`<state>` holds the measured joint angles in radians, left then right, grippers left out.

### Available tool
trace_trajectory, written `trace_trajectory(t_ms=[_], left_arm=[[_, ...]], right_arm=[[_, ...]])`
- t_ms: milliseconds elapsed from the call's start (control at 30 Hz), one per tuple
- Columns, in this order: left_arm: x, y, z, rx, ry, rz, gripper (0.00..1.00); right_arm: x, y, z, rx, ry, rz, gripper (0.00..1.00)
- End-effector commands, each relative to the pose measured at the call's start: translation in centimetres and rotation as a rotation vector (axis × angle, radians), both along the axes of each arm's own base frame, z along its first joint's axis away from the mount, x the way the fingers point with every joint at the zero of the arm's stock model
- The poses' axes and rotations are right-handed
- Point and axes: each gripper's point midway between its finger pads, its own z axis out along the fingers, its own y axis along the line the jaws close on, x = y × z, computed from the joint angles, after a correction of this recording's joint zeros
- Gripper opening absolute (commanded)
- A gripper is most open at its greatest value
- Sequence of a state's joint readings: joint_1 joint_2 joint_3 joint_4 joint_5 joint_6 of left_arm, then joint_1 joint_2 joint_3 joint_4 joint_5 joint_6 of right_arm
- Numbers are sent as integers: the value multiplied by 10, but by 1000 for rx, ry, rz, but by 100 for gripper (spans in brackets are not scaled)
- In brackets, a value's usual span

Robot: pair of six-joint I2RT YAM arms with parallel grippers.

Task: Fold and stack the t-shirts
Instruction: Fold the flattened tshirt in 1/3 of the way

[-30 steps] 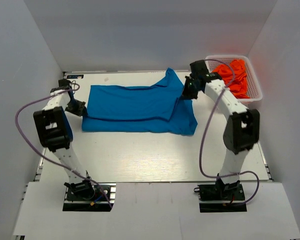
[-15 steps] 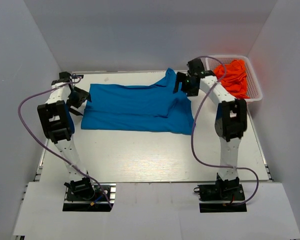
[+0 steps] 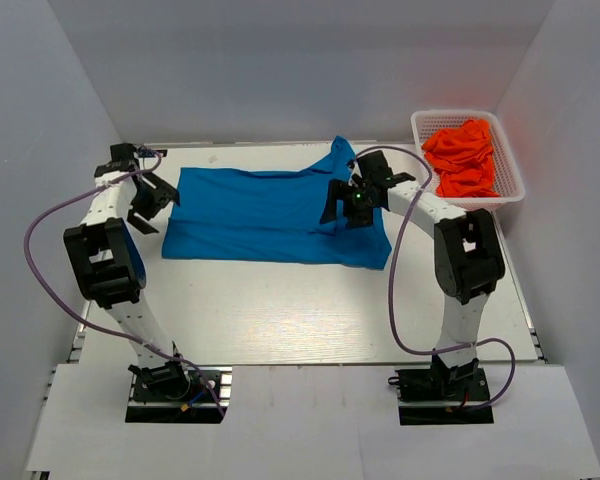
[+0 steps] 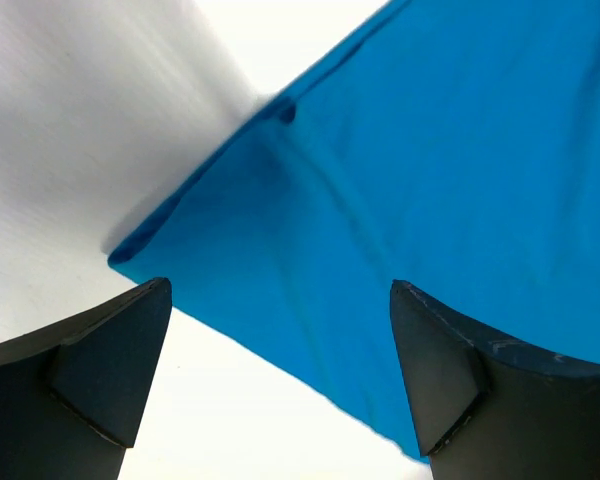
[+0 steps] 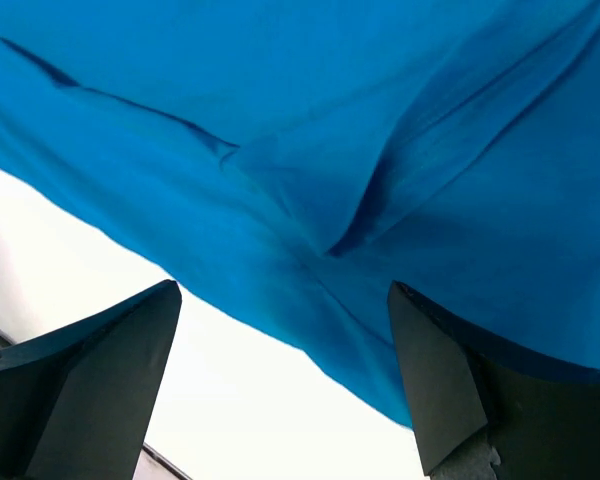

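Fabric of the bright blue short-sleeved t-shirt (image 3: 250, 212) lies spread across the upper middle of the white worktop (image 3: 280, 310), long axis running left to right. The left end effector (image 3: 145, 203) hangs released just off its left edge; the right end effector (image 3: 342, 208), also released, hovers over its rumpled right part. Bright orange-red t-shirts (image 3: 462, 158) sit heaped in the white mesh basket (image 3: 421, 124), upper right.

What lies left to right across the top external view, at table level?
Left gripper → blue t-shirt → white basket holding the orange-red t-shirts. The right gripper hangs over the blue one, so it is left out.
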<state>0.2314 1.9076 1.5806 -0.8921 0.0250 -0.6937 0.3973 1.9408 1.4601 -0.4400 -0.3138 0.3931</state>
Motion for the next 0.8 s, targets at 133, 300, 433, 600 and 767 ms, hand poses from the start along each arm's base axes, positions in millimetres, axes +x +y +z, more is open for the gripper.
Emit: trace_trajectory(t_ms=[133, 300, 433, 600, 767], left_arm=[[-5, -25, -5, -79, -50, -86, 100], [-13, -20, -14, -58, 6, -69, 100], [-13, -17, -15, -41, 10, -62, 100], [-13, -21, -17, -60, 7, -70, 100], [-16, -21, -20, -59, 16, -79, 100]], right_arm=[[1, 20, -8, 72, -13, -26, 90], [2, 40, -25, 115, 55, 6, 90], [24, 64, -13, 177, -21, 10, 90], [88, 88, 30, 197, -192, -36, 90], [121, 82, 29, 114, -227, -155, 90]])
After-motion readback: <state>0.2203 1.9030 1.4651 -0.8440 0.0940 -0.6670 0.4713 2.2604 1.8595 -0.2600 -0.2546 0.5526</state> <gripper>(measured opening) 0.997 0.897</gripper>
